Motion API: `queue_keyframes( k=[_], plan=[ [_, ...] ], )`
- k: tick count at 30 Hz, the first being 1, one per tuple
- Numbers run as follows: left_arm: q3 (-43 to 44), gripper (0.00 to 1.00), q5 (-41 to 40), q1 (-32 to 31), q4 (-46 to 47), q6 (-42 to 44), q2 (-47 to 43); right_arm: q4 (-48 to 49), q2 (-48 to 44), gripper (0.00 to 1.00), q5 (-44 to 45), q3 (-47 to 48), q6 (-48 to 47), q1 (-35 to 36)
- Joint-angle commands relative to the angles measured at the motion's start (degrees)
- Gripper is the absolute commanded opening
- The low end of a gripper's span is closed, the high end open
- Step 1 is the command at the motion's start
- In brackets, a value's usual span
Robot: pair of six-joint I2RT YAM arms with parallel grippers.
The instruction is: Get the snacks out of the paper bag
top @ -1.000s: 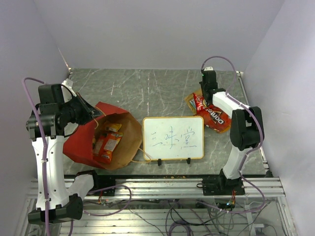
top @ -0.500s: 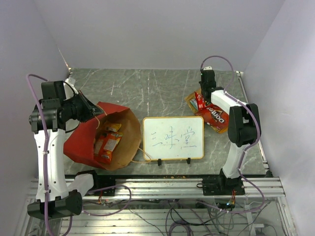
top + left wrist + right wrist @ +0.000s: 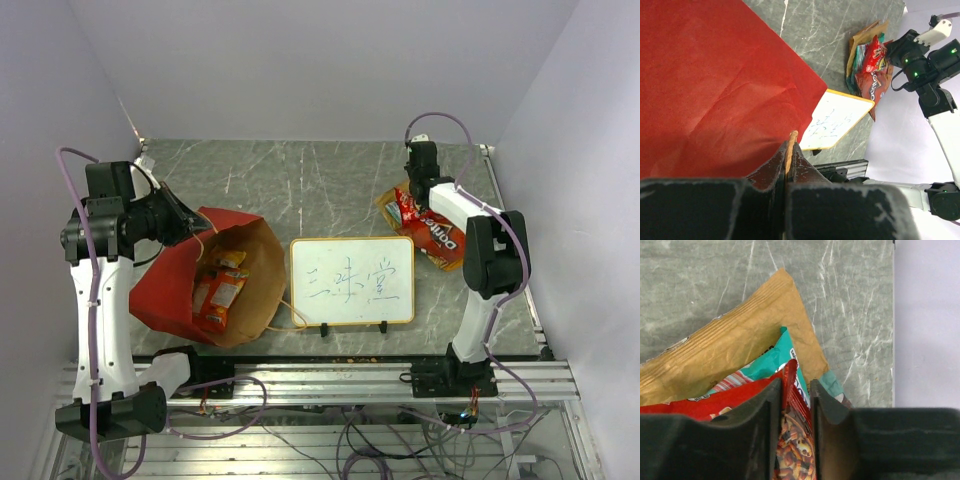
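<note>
The overhead view alone showed inside the paper bag: below and to the right of the left gripper, an orange packet and a smaller yellow one lay on its brown lining. The left wrist camera saw only the bag's red outside, but it made the grip plain. The black fingers were pressed together on the thin tan cord handle of the bag, which stood up between their tips. Right of the bag lay the whiteboard, well apart from both grippers. At the far right, the overhead view hid the right gripper behind its wrist. Its own camera showed the jaws only narrowly parted, with the crimped top edge of a red packet in the gap; whether they pressed on it could not be told. Just beyond the tips a teal packet lay over a large tan-orange bag on the grey table.
</note>
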Motion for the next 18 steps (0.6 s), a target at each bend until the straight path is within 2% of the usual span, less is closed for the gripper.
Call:
queue_keyframes(
  k=[1, 5, 7, 12, 18],
  plan=[
    [1.19, 0.07, 1.13, -0.34, 1.42, 0.70, -0.42, -0.29, -2.78, 0.35, -1.33, 1.18, 0.50, -0.37],
    [0.22, 0.07, 1.32, -0.36, 1.97, -0.53, -1.53, -2.60, -6.28, 0.61, -4.44, 2.75, 2.85, -0.11],
    [-0.17, 0.07, 1.42, -0.34, 2.30, -1.25, -2.15, -3.79, -8.40, 0.69, -6.41, 3.18, 4.81, 0.41],
    [-0.97, 0.07, 0.84, -0.35, 3.05, -2.47, -3.66, -4.04, -15.83, 0.77, -12.64, 0.85, 8.24, 5.26],
    [-2.05, 0.07, 0.26, -0.32, 3.64, -4.03, -4.85, 0.42, -26.50, 0.78, -19.81, -7.69, 9.72, 20.11]
  ],
)
